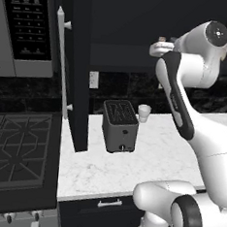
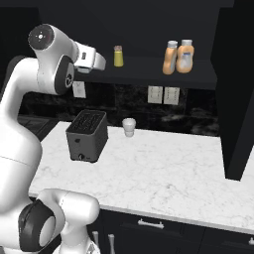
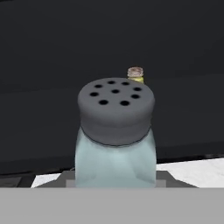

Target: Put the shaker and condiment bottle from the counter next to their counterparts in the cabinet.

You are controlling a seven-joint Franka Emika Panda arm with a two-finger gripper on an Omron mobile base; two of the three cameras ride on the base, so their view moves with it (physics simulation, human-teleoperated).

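Note:
The pale blue-teal shaker (image 3: pixel 115 153) with its dark grey holed cap sits close up in the hand view, and my gripper (image 3: pixel 115 180) is shut on its lower body. Behind it stands the small yellow shaker (image 3: pixel 135 74) in the dark cabinet. From the right base view, my hand (image 2: pixel 92 57) hovers at the left end of the cabinet shelf (image 2: pixel 144 69), just left of the yellow shaker (image 2: pixel 118 56). Two near-alike orange bottles (image 2: pixel 170 58) (image 2: pixel 186 56) stand side by side further right on that shelf; which one is the condiment bottle I cannot tell.
A dark toaster (image 2: pixel 87 135) and a small white cup (image 2: pixel 129 126) stand at the back of the marble counter (image 2: pixel 168 173). The open cabinet door (image 1: pixel 76 68) with its pale bar handle (image 1: pixel 61 62) juts out over the counter's left end. A stove (image 1: pixel 15 150) lies left.

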